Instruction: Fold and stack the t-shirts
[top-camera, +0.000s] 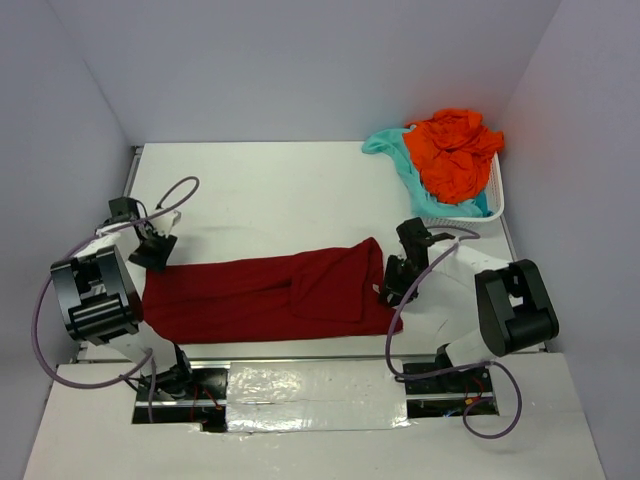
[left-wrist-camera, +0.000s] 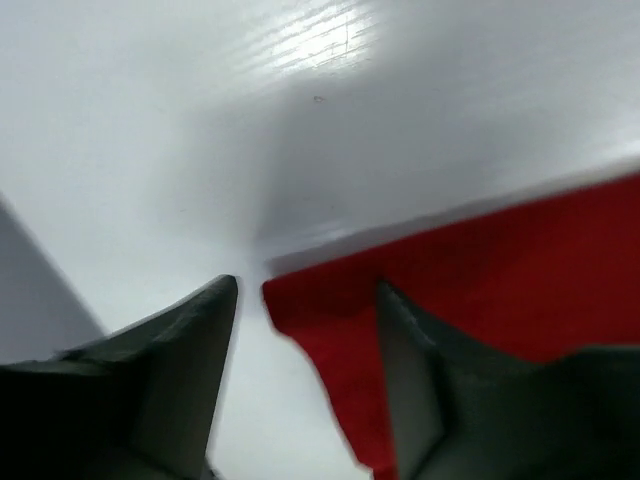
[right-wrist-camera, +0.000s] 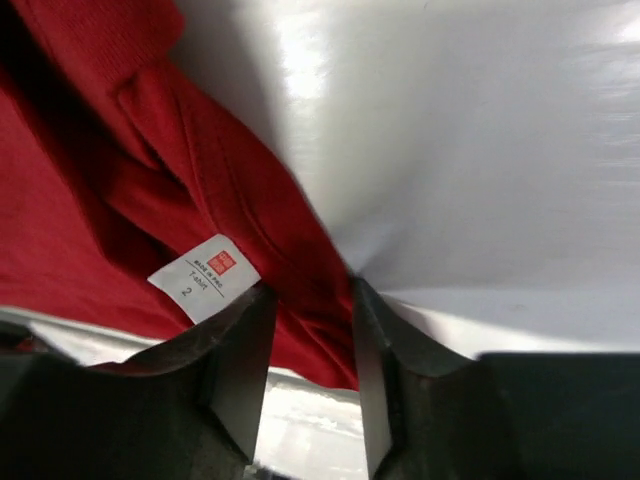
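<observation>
The dark red t-shirt (top-camera: 260, 295) lies flat and long across the near middle of the table, with one part folded over at its right. My left gripper (top-camera: 155, 252) sits at its far left corner. In the left wrist view this gripper (left-wrist-camera: 310, 295) is open, with the shirt's corner (left-wrist-camera: 330, 320) between the fingers. My right gripper (top-camera: 392, 285) is at the shirt's right edge. In the right wrist view it (right-wrist-camera: 310, 295) is closing on bunched red cloth (right-wrist-camera: 310, 280) beside a white label (right-wrist-camera: 203, 278). The orange t-shirt (top-camera: 455, 150) and the mint-aqua t-shirt (top-camera: 398, 158) are heaped at the back right. A teal-blue bit (top-camera: 483, 206) peeks out beneath them.
A white mesh basket (top-camera: 497, 190) at the back right corner holds the heap, and the mint-aqua cloth spills over its left side onto the white table (top-camera: 270, 190). Grey walls close in the sides and back. A shiny strip (top-camera: 300, 380) runs between the arm bases.
</observation>
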